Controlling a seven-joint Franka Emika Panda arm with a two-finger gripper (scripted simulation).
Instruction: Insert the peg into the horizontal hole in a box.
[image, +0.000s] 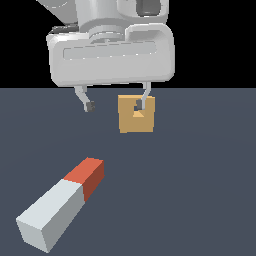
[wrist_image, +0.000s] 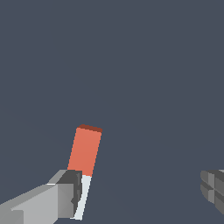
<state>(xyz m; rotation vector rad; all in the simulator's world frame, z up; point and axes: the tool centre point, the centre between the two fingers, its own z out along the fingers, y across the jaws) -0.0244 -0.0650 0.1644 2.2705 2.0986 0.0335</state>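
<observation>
One fingertip (image: 139, 105) hides the hole in the box (image: 136, 122); gripper (image: 114, 106) spread; peg (image: 62, 202) free

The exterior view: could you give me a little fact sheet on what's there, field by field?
peg: lying flat on the floor, grey-white with a red end pointing toward the box
box: tan cube, farther back than the peg
hole: square, in the box's facing side, partly hidden by a fingertip
gripper: open, empty, up above the floor
</observation>
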